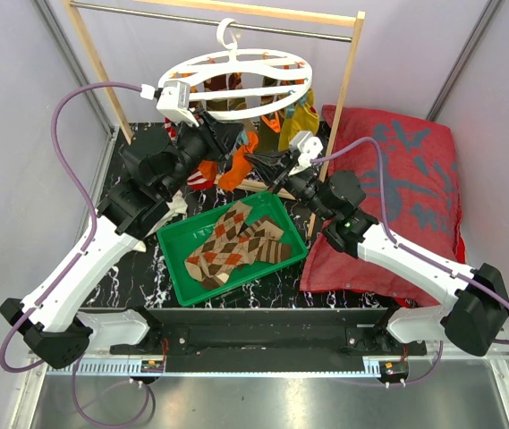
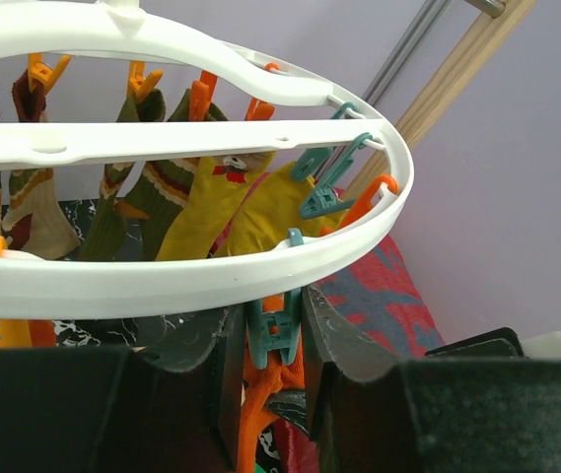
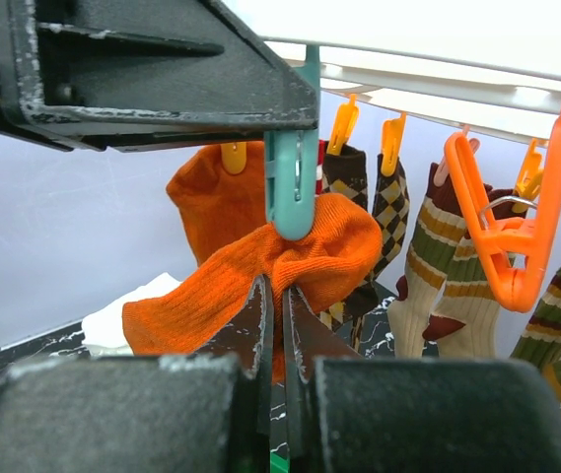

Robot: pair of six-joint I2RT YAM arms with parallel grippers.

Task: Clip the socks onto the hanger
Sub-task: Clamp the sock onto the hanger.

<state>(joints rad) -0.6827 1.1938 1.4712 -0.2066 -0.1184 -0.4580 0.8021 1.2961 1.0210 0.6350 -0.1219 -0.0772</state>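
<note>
1. Where a teal clip (image 3: 290,187) bites it, the orange sock (image 3: 250,266) hangs bunched under the hanger (image 2: 162,281) rim.
2. Right gripper (image 3: 280,301): clenched on that sock just below the clip.
3. Left gripper (image 2: 274,313): fingers pressed on the clip's sides at the rim.
4. Other socks (image 2: 211,212): clipped round the hanger; argyle socks (image 1: 236,246) lie in a green tray (image 1: 172,250).
5. Hanger hooked on the rack (image 1: 352,63) rod; red cushion (image 1: 415,170) at right.

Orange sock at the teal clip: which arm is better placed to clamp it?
Probably left: the left gripper grips the teal clip; the right gripper is shut on the orange sock below.
</note>
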